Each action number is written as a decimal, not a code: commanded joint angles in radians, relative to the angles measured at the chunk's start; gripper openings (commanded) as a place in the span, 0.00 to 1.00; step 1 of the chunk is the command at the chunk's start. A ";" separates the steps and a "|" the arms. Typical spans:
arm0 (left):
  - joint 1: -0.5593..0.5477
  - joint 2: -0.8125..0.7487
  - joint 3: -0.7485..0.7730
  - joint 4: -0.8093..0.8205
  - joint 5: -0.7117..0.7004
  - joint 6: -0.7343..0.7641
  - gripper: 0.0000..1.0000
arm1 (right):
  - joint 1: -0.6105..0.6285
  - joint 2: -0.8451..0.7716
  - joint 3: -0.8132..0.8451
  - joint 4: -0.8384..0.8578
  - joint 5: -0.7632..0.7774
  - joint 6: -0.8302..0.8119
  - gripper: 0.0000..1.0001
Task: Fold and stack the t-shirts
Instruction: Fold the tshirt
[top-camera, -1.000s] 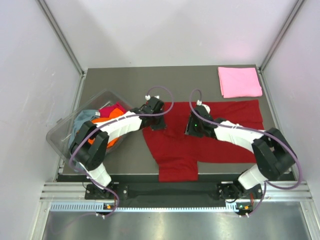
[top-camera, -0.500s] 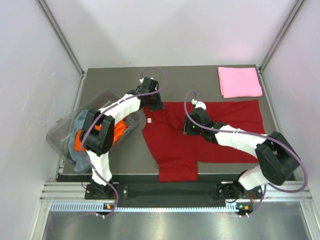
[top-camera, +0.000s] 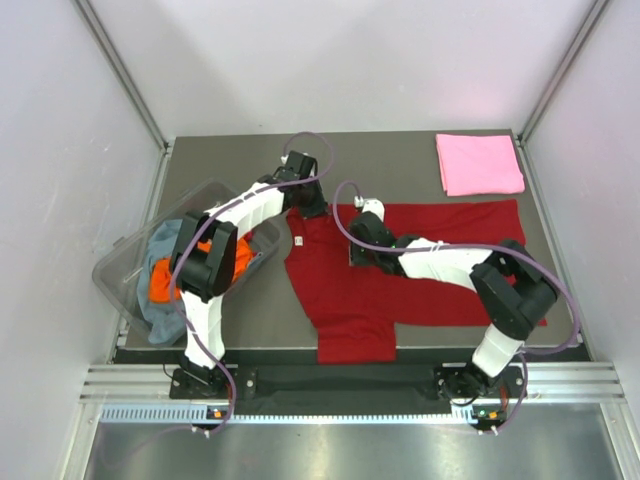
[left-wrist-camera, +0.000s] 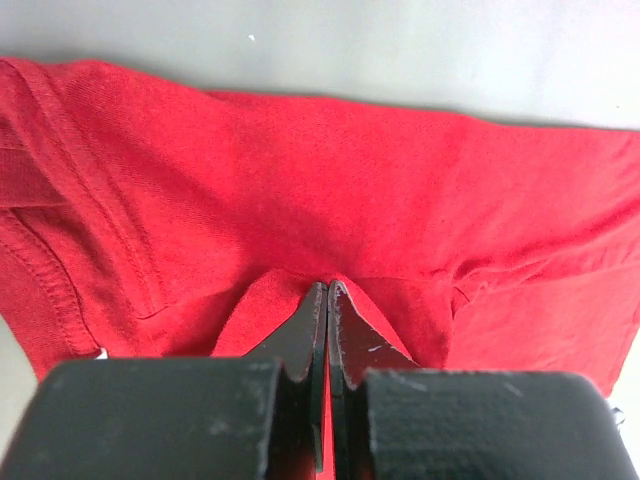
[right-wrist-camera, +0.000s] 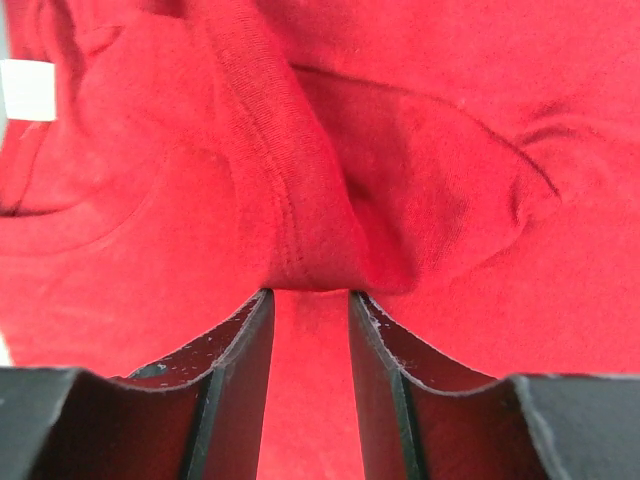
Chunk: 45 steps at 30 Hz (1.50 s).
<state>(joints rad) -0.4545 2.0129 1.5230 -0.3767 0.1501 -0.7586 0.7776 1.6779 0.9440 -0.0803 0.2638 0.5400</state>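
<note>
A dark red t-shirt (top-camera: 400, 270) lies spread across the middle of the table, its white neck label (right-wrist-camera: 27, 90) showing. My left gripper (top-camera: 308, 205) sits at the shirt's far left corner. In the left wrist view its jaws (left-wrist-camera: 327, 285) are shut with a thin layer of red cloth pinched between them. My right gripper (top-camera: 358, 250) hovers just over the shirt near the neck. Its jaws (right-wrist-camera: 310, 292) stand apart, a stitched ridge of red cloth bunched at the tips. A folded light pink t-shirt (top-camera: 480, 163) lies at the far right corner.
A clear plastic tub (top-camera: 115, 265) stands tilted at the left edge, holding an orange t-shirt (top-camera: 160, 282) and a grey-blue t-shirt (top-camera: 165, 240). Metal frame posts rise at both far corners. White walls close in the table's sides.
My left gripper has moved toward the far side, drawing the shirt's corner out. My right gripper has slid left over the shirt toward the neck, its jaws slightly narrower.
</note>
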 joint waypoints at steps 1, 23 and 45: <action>0.014 0.003 0.029 0.019 0.016 0.012 0.00 | 0.015 0.035 0.064 -0.032 0.061 -0.022 0.36; 0.019 0.017 0.031 0.027 0.012 0.012 0.00 | 0.025 0.106 0.076 -0.019 0.097 -0.002 0.34; 0.020 0.035 0.040 0.025 0.014 0.007 0.00 | 0.074 0.111 0.145 -0.079 0.183 -0.018 0.34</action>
<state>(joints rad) -0.4397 2.0438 1.5242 -0.3748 0.1604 -0.7570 0.8295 1.7836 1.0374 -0.1562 0.4026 0.5323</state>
